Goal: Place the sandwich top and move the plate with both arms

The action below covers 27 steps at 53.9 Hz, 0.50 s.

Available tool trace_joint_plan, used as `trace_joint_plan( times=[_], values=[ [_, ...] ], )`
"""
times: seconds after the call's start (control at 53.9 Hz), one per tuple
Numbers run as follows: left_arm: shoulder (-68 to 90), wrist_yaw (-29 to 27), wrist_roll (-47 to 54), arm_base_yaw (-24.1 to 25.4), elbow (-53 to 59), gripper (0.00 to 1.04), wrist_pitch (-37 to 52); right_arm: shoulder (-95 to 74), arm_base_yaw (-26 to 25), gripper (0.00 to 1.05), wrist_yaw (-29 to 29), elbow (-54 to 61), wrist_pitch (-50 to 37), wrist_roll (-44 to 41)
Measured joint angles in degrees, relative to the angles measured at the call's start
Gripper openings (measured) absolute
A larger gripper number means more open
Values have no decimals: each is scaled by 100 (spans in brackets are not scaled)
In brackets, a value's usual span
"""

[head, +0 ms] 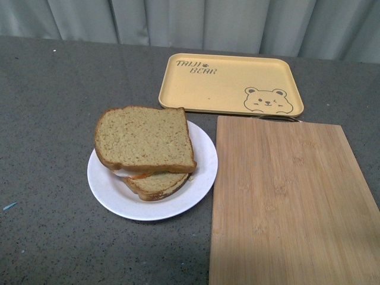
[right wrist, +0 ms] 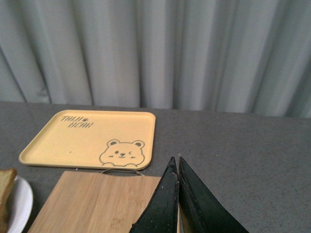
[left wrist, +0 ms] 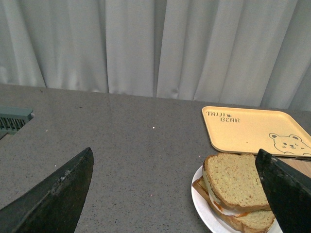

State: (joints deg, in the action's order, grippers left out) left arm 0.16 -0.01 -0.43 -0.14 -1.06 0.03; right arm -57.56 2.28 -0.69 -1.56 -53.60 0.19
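Front view gives the plainest account. The sandwich top (head: 144, 138) lies on the lower slice (head: 157, 183), skewed so that a corner of the lower slice pokes out, with a strip of white and orange filling between them. Both sit on the plate (head: 110, 190), which rests on the tabletop (head: 47, 119) just beside the wooden board (head: 285, 202) and near the yellow tray (head: 228, 83). I judge the first half of the task done and the second not begun: the plate is yet to be moved, and no arm shows in this view at all.

The wrist views supply what is missing. Left wrist view shows the left end effector (left wrist: 173, 151) released, fingers spread wide above the tabletop, with the plate off toward one finger and, as far as I can tell, untouched. It also catches a ribbed green object (left wrist: 14, 119) far off on the tabletop, which the front view misses. Right wrist view shows the right end effector (right wrist: 176, 160) clenched, fingers pressed together with nothing between them, over the wooden board. Of the plate it catches only a sliver of rim and crust.
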Motion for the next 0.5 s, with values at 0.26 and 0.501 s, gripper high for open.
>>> trace_joint_plan(
  times=[0.26, 0.501],
  values=[
    [0, 0, 0, 0, 0, 98, 0, 1650, -214, 1, 61, 98, 1410, 2],
    [0, 0, 0, 0, -2, 98, 0, 2535, -214, 1, 63, 131, 2199, 2]
  ],
)
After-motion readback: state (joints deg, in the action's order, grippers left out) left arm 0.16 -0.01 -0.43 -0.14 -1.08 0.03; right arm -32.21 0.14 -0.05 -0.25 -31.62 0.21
